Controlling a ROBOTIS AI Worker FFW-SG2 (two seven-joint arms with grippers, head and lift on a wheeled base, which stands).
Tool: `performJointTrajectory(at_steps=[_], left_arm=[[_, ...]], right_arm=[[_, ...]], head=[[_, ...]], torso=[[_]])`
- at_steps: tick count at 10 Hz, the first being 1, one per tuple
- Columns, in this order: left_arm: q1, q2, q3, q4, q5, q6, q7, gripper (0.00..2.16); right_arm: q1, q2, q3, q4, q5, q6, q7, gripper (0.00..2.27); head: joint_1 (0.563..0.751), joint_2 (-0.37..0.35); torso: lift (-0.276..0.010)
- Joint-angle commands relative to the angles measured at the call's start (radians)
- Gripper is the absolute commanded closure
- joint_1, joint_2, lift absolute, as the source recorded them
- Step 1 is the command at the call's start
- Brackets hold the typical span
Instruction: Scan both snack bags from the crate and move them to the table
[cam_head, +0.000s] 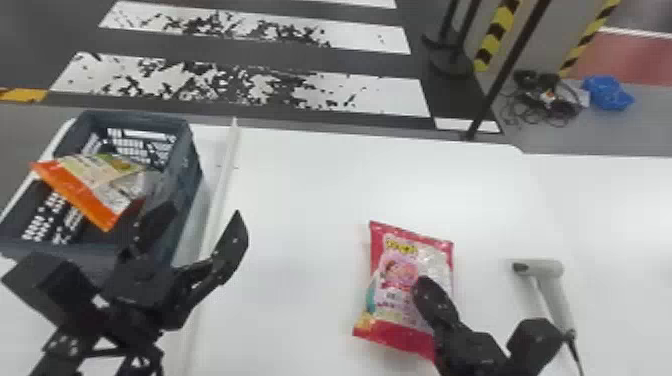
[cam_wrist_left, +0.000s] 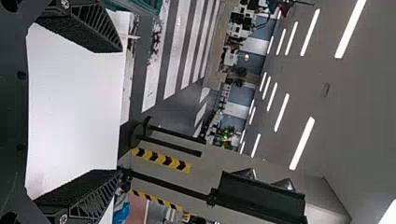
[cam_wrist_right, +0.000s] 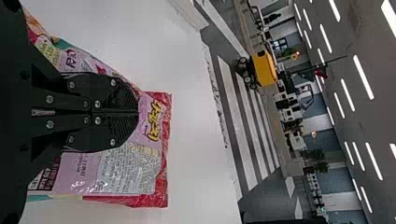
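Observation:
In the head view, a pink and red snack bag (cam_head: 400, 300) lies on the white table, with my right gripper (cam_head: 424, 287) over its right part. The right wrist view shows the right gripper (cam_wrist_right: 138, 112) with its fingers pressed together, in front of the snack bag (cam_wrist_right: 156, 140). An orange snack bag (cam_head: 85, 187) rests tilted in the dark crate (cam_head: 187, 165) at the left. By the crate's near right side is my left gripper (cam_head: 197, 220), its fingers spread; in the left wrist view the left gripper (cam_wrist_left: 120, 112) has nothing between its fingers. A light grey scanner (cam_head: 550, 280) lies at the right.
A long white strip (cam_head: 220, 185) runs along the table (cam_head: 300, 175) just right of the crate. The scanner's black cable trails toward the near edge. Beyond the table's far edge, a dark pole (cam_head: 505, 75) stands on the floor.

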Motion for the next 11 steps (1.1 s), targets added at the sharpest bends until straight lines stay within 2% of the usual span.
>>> performJointTrajectory(at_steps=[1, 4, 8, 11], left_arm=[[0.003, 0.0, -0.007, 0.0, 0.001, -0.008, -0.001, 0.07], [0.01, 0.0, -0.018, 0.002, 0.001, -0.021, -0.004, 0.07], [0.011, 0.0, -0.026, 0.002, -0.002, -0.021, -0.008, 0.07], [0.011, 0.005, -0.027, 0.002, -0.004, -0.021, -0.01, 0.07]], right_arm=[[0.02, -0.001, 0.005, 0.01, -0.001, -0.023, 0.012, 2.25], [0.012, -0.007, 0.003, 0.058, -0.001, -0.048, 0.015, 2.25], [-0.068, -0.01, -0.017, 0.111, 0.034, -0.045, 0.018, 2.25], [-0.117, -0.036, -0.034, 0.153, 0.046, -0.014, 0.029, 2.25]], head=[[0.695, -0.116], [0.695, -0.126], [0.695, -0.146], [0.695, -0.173]], torso=[[-0.087], [-0.087], [-0.087], [-0.087]])
